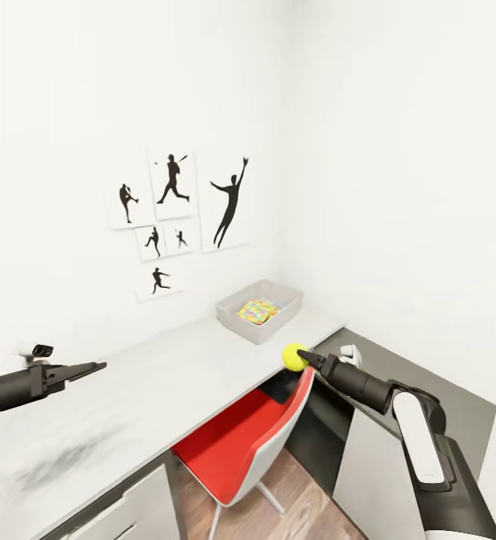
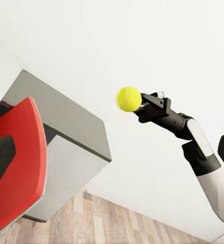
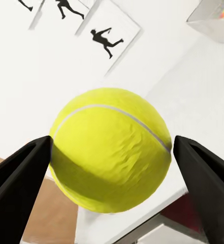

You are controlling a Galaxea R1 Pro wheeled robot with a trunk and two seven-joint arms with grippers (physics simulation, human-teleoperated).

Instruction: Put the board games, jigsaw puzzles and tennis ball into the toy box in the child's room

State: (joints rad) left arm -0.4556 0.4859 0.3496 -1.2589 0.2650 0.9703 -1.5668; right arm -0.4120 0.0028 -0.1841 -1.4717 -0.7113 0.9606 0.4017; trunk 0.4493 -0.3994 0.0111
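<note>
White walls, pale table [image 1: 165, 375]; right hand [image 1: 305, 358] grips tennis ball [image 1: 293, 357], left hand [image 1: 97, 367] looks open.

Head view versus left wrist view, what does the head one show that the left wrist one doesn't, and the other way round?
Head view alone: the wall silhouette prints, the grey toy box on the pale table with a jigsaw puzzle inside, and the left tool hanging over the tabletop. Left wrist view alone: the table's grey end panel from the side, and more of the plank floor. Both: the right tool shut on the ball in the air, plus the red chair.
</note>
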